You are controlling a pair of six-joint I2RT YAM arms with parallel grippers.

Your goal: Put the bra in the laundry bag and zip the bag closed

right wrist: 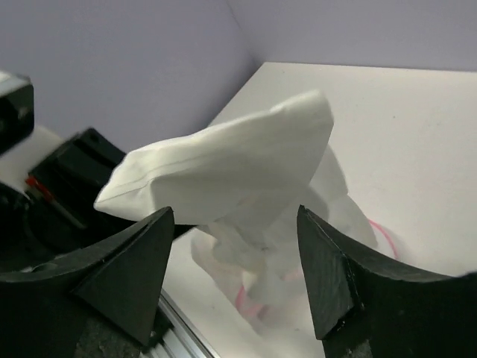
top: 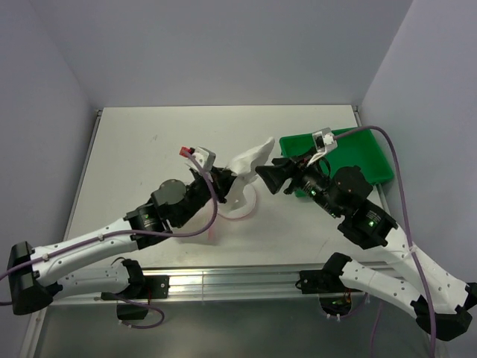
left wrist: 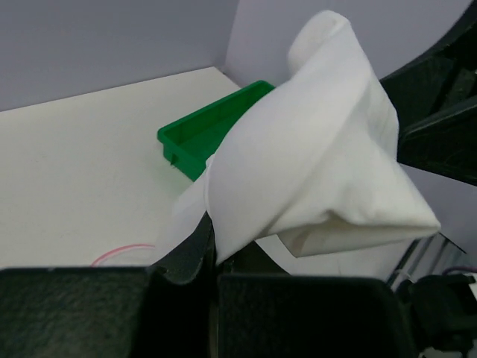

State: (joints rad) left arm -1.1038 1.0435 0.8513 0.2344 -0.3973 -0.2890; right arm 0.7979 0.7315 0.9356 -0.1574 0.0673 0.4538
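Above the worktop, gripping the bra in the left pincer.
Clamped at its 7 o'clock end; flanked at 4 o'clock by the wide-spread right pincer.

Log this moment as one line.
left end effector: shut on bra | right end effector: open by bra | bag: on table below

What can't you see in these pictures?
- Top view: whether the bag is unzipped; bra and left gripper cover it.
- Left wrist view: most of the bag, behind the bra.
- Top view: part of the tray, under the right arm.
- Bra straps: none show anywhere.
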